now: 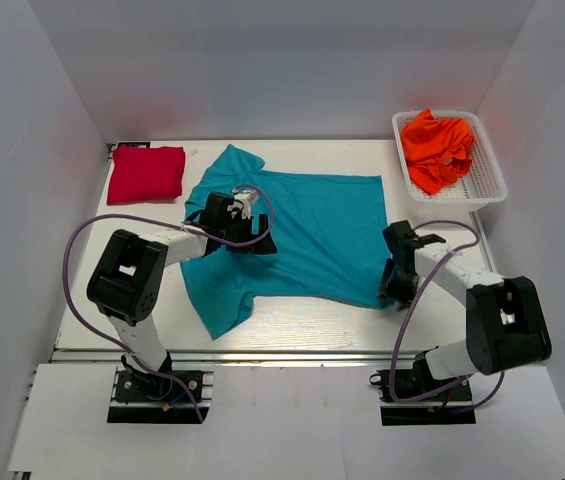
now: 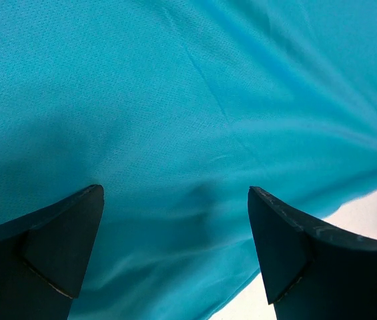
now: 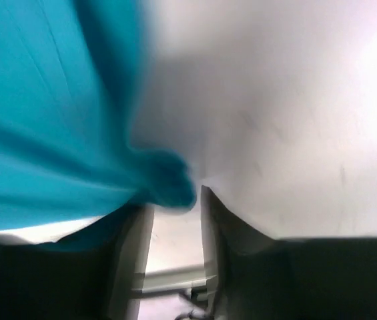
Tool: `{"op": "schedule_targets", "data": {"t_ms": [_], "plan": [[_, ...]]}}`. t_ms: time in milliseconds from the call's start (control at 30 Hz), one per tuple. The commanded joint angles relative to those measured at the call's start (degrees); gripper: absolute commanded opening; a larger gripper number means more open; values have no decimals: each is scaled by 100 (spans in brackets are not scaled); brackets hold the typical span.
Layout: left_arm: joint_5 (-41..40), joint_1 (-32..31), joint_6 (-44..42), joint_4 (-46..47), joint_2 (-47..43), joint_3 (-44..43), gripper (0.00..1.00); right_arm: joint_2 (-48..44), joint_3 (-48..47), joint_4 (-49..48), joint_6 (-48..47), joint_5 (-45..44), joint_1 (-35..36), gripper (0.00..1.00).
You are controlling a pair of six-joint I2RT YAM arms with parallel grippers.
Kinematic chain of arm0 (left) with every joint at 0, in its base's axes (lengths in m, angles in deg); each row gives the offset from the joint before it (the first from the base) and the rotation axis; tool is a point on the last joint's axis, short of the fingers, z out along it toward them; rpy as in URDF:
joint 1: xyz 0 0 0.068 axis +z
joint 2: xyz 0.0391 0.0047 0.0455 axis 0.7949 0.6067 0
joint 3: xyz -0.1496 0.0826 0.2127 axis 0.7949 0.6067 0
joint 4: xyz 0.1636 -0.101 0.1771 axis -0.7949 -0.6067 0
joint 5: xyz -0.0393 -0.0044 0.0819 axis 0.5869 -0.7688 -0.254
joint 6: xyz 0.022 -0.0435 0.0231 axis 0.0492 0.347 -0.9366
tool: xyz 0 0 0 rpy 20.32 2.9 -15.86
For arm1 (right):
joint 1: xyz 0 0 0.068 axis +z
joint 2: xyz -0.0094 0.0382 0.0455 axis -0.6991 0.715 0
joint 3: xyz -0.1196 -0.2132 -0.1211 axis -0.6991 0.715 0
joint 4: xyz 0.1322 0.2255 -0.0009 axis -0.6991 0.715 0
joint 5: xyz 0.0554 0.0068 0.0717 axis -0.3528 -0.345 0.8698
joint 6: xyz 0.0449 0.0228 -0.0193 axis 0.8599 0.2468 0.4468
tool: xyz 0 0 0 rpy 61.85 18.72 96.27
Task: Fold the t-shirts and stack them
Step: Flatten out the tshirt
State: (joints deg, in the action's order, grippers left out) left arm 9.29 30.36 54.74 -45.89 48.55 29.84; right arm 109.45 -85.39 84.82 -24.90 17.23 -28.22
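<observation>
A teal t-shirt (image 1: 312,225) lies spread flat on the middle of the white table (image 1: 302,322). My left gripper (image 1: 255,238) hovers low over its left part, near the sleeve. In the left wrist view the left gripper (image 2: 175,193) is wide open, with only teal t-shirt (image 2: 175,100) under it. My right gripper (image 1: 392,288) is at the shirt's near right corner. In the blurred right wrist view the right gripper (image 3: 175,199) has its jaws apart, with bare table showing in the gap and the teal corner (image 3: 165,183) bunched at the fingertips. A red t-shirt (image 1: 146,173) lies folded at the back left.
A white basket (image 1: 497,180) at the back right holds a crumpled orange t-shirt (image 1: 439,145). White walls close in the table on three sides. The teal shirt's lower left sleeve (image 1: 224,312) reaches toward the table's near edge.
</observation>
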Motion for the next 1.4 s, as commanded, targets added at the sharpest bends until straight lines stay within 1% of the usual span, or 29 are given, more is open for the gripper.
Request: {"op": "schedule_targets", "data": {"t_ms": [0,33,133,200,267,300,367,400,467,533,567,600,633,667,700,767,867,1000,1033,1067,1100,1133,1167,1200,1233,1300,1333,1367], "plan": [[-292,118,-34,-514,44,124,100,-471,272,1100,735,-632,-50,76],[-292,119,-86,-514,44,124,100,-820,316,1250,945,-686,-76,90],[-239,119,-87,-514,44,124,100,-1314,63,1375,939,-862,-94,90],[-161,119,-87,-514,44,124,100,-1482,-166,1121,807,-845,-102,90],[-20,119,-148,-409,44,124,100,-1518,-438,892,324,-722,-76,90],[-19,119,-148,-408,-8,124,100,-1526,-483,430,-17,-626,-76,90],[138,119,-148,-408,-9,63,100,-1492,-501,58,-195,-283,-85,90],[139,119,-148,-408,-9,62,100,-1483,-466,-414,-231,66,-94,90],[192,119,-201,-408,44,-60,100,-1299,-422,-794,-354,297,-111,90],[192,119,-201,-461,44,-61,100,-1071,-352,-1164,-450,1094,-94,90],[192,119,-201,-461,44,-61,100,-1009,-343,-1453,-477,1280,-76,90],[192,119,-201,-531,96,-113,100,-782,-300,-1586,-460,1883,-85,90],[192,119,-201,-531,97,-114,100,-684,-290,-1910,-451,2019,-76,90],[192,119,-201,-592,97,-166,100,-604,-264,-1913,-442,2099,-85,90],[192,119,-201,-593,97,-166,100,-325,-264,-1922,-442,2056,-94,90],[192,119,-254,-593,27,-166,100,-165,-246,-1904,-451,1836,-146,90],[192,119,-315,-672,-26,-114,100,492,-194,-2009,-372,1512,-321,90],[192,67,-447,-997,-245,-44,100,846,-159,-2027,-319,1405,-647,90],[287,66,-604,-997,-298,-43,100,951,-124,-2044,-336,1397,-691,90],[419,66,-666,-1171,-359,18,100,978,-123,-2053,-328,1405,-830,90],[672,66,-745,-1277,-534,18,100,987,-123,-2036,-415,1518,-849,90],[727,-3,-885,-1496,-658,18,100,952,-149,-2053,-520,1633,-867,90],[728,-4,-956,-1629,-789,18,100,909,-176,-2167,-721,2095,-876,90],[806,-4,-1044,-1752,-939,18,100,725,-193,-2220,-880,2204,-885,90],[807,-56,-1097,-1753,-1253,18,100,515,-220,-2325,-934,2275,-859,90],[807,4,-949,-1526,-1580,79,100,251,-403,-2414,-1197,2398,-858,90],[711,5,-818,-1455,-1686,80,100,145,-474,-2414,-1259,2399,-841,90],[449,57,-764,-1324,-1757,-59,100,91,-771,-2405,-1355,2346,-832,90]]}}
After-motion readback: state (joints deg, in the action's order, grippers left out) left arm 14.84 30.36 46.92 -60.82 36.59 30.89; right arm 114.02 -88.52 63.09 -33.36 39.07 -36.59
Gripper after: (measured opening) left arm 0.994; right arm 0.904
